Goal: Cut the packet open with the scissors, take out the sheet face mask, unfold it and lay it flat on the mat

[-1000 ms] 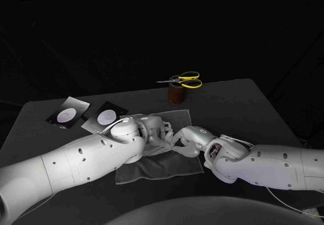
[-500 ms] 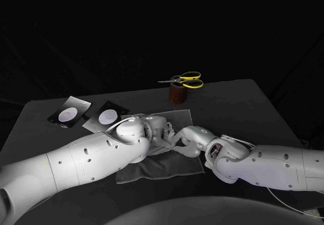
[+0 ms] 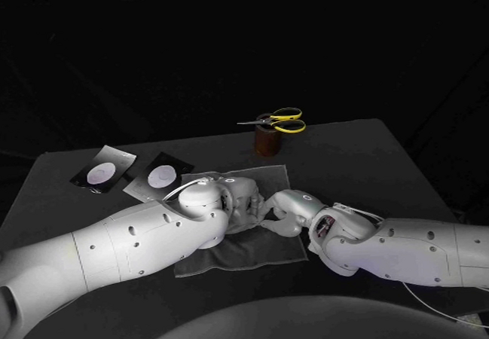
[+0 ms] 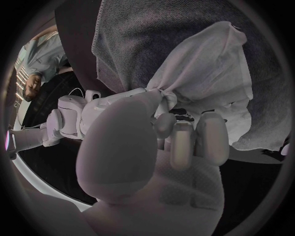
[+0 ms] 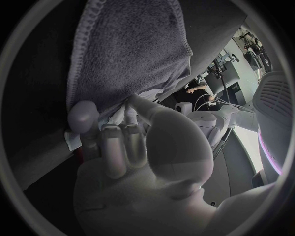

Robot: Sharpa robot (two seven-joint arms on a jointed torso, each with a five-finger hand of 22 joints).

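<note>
While the grey mat [image 3: 244,254] lies toward the front edge of the desk [image 3: 353,165], scissors [image 3: 277,121] sit at its back edge. Left wrist view: the left hand [image 4: 154,147] pinches the bunched corner of the white sheet mask [image 4: 209,73] above the mat. Right wrist view: the right hand [image 5: 135,147] grips the mask's edge.

Head camera looks down over table [image 3: 352,157]; both wrist cameras close above mat [image 4: 154,34], probably sharing mask [image 4: 209,73].

Brown cylindrical holder [image 3: 267,142], upright near the far edge, black table [image 3: 353,172] beneath it
</note>
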